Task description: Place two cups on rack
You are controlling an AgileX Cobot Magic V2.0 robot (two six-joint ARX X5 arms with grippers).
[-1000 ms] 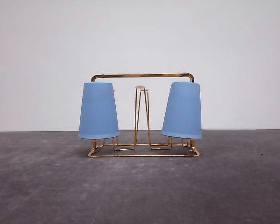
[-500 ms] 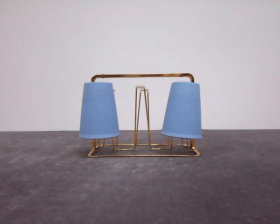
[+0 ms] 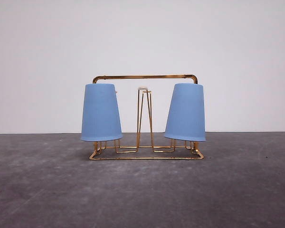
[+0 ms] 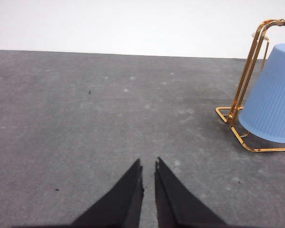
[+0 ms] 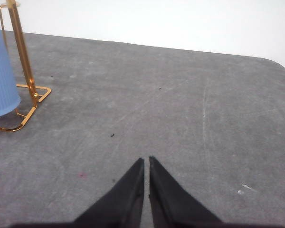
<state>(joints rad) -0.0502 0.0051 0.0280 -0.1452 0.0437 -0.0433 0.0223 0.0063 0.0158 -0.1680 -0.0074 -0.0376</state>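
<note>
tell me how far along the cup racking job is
It looks finished. Done: the left cup and the right cup both sit upside down on the end prongs of the rack. In hand: nothing; the left gripper and right gripper are shut, empty and clear of the rack. Left: nothing visible; the middle prongs are bare.

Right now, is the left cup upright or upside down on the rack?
Upside down: the left cup sits on the rack with its wide rim at the bottom and narrow closed base on top, leaning slightly.
</note>
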